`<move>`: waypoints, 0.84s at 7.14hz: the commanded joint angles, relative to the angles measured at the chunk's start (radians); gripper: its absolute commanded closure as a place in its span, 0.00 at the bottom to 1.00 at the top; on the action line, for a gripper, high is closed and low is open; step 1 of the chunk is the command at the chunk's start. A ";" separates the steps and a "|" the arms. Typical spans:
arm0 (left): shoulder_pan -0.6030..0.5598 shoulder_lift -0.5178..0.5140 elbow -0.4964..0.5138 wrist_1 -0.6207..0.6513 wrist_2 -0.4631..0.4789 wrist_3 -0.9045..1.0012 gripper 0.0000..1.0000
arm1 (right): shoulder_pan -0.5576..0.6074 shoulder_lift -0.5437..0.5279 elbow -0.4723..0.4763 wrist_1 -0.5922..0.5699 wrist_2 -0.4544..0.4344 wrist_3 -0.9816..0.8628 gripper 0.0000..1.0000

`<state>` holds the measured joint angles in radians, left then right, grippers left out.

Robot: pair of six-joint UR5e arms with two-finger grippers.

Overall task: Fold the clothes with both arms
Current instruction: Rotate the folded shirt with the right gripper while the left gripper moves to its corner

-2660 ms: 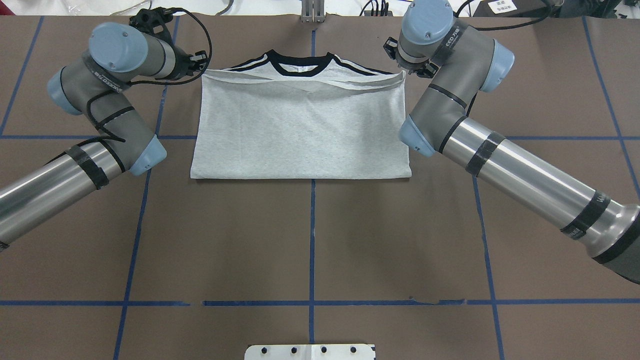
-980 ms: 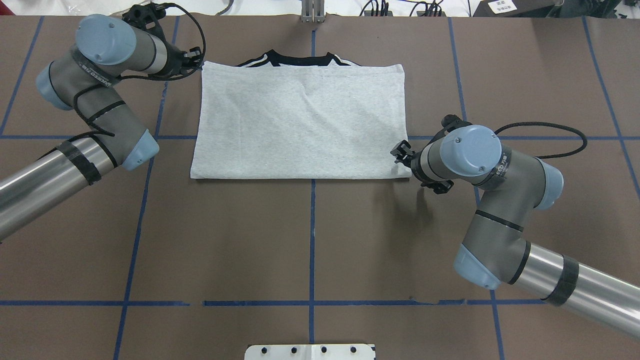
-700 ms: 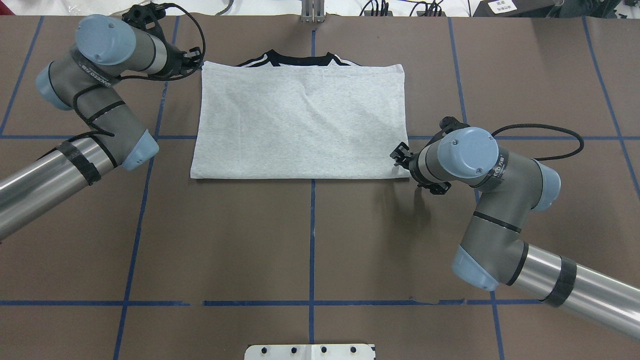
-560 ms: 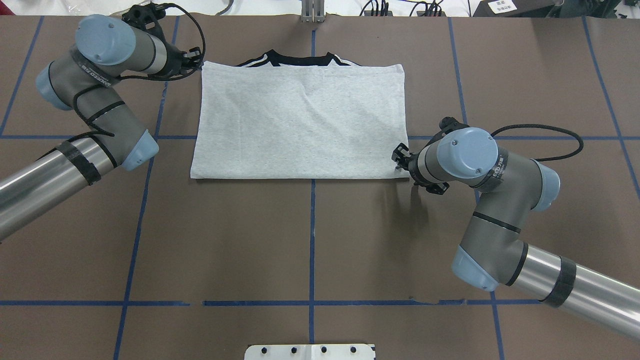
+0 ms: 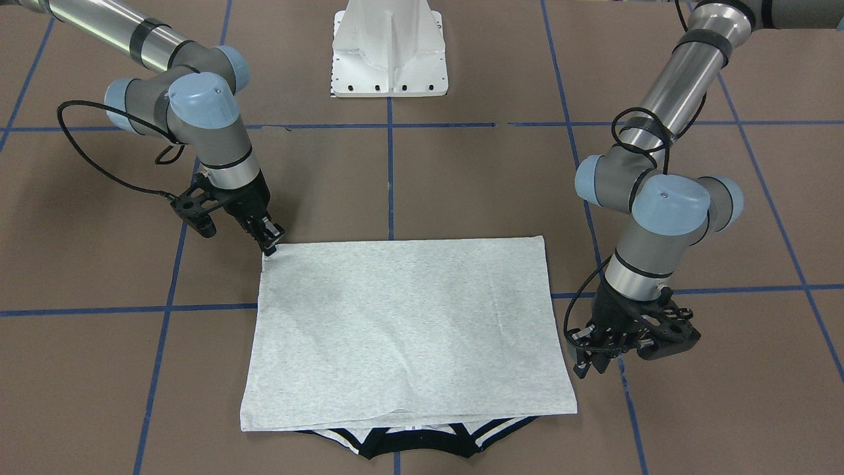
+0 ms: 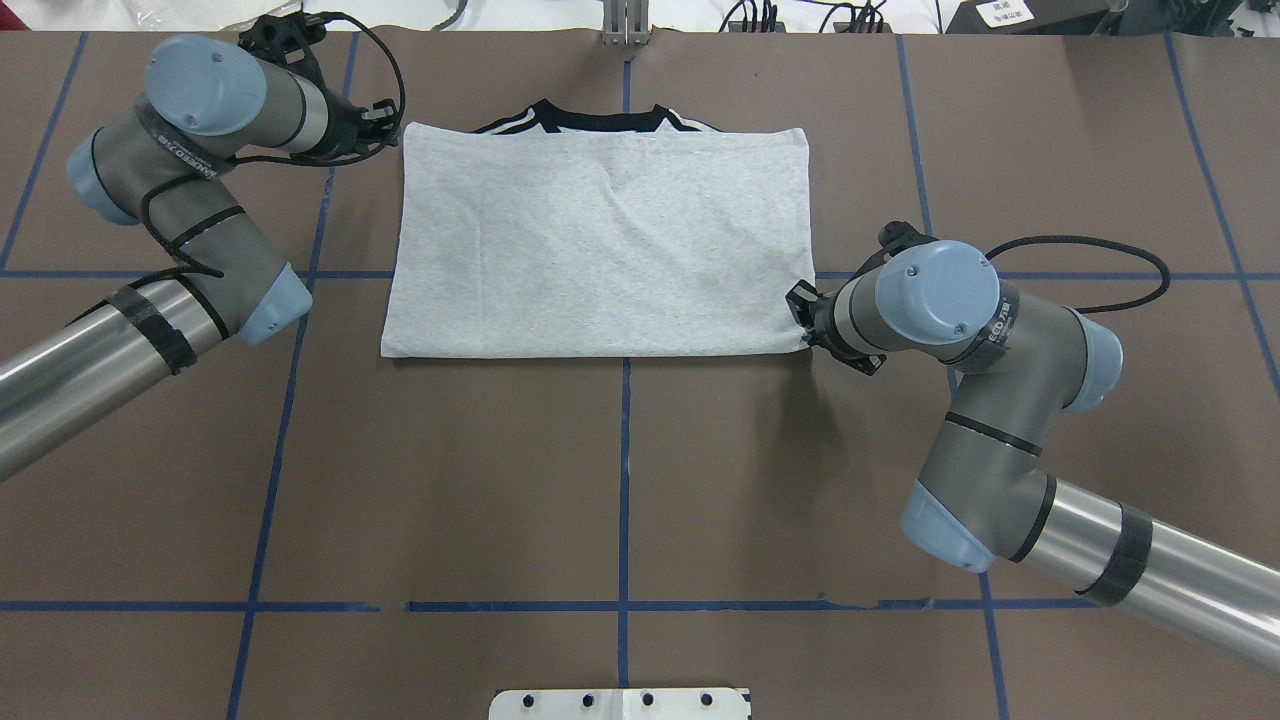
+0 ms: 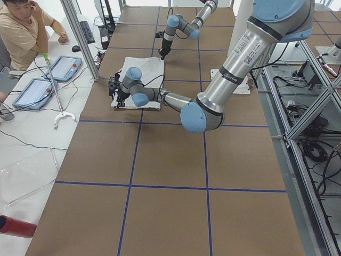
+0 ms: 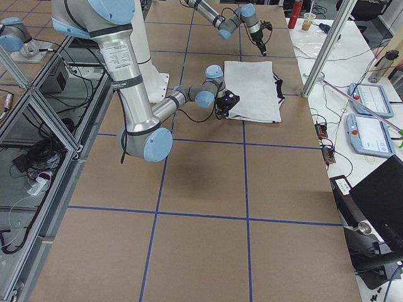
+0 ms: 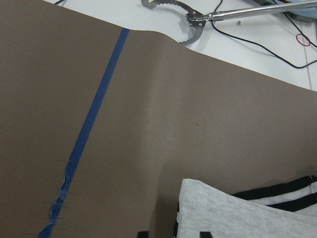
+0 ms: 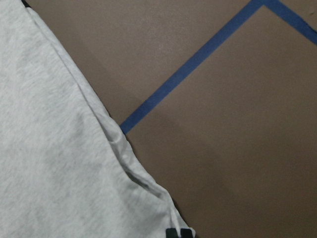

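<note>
The grey T-shirt [image 6: 600, 240] is lying flat on the far half of the counter [image 6: 620, 480], folded over into a neat rectangle straddling the centre tape line. Its black collar [image 6: 598, 115] and a bit of the striped shoulders poke out past the far edge.

The right fingers [image 5: 268, 239] are down at the corner of the shirt nearest the robot on its right side. In the right wrist view the two tips are pressed almost together right where the cloth bunches up, so it looks like they're pinching that corner. The left fingers [image 5: 580, 364] are at the far corner on the robot's left side. They're spread apart, and in the left wrist view the shirt's edge sits between the two tips. Can't tell if they actually touch the fabric.

Both arms are bent in from the sides, the right arm [image 6: 1000, 400] low beside the shirt and the left arm [image 6: 180, 220] reaching further out.

The counter is brown with a grid of blue tape lines [image 6: 625, 500], and the white pedestal base [image 6: 620, 703] sits at the near edge in the middle. Past the far edge there's a white desk [image 7: 32, 128] with a couple of tablet-style controllers [image 7: 65, 68], a metal grabber tool [image 9: 188, 20] and loose cables. A person [image 7: 21, 29] is sitting at it.
</note>
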<state>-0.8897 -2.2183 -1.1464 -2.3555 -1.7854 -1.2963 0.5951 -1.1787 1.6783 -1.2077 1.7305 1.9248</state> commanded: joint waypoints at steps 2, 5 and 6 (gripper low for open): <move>0.002 0.066 -0.137 0.013 -0.085 -0.004 0.55 | -0.026 -0.152 0.259 -0.060 0.111 0.047 1.00; 0.012 0.167 -0.304 0.013 -0.265 -0.084 0.55 | -0.145 -0.318 0.518 -0.156 0.482 0.051 1.00; 0.014 0.192 -0.356 0.012 -0.316 -0.140 0.55 | -0.237 -0.378 0.562 -0.156 0.570 0.052 1.00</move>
<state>-0.8787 -2.0605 -1.4375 -2.3427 -2.0287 -1.3758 0.4550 -1.4914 2.1733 -1.3559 2.1668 1.9754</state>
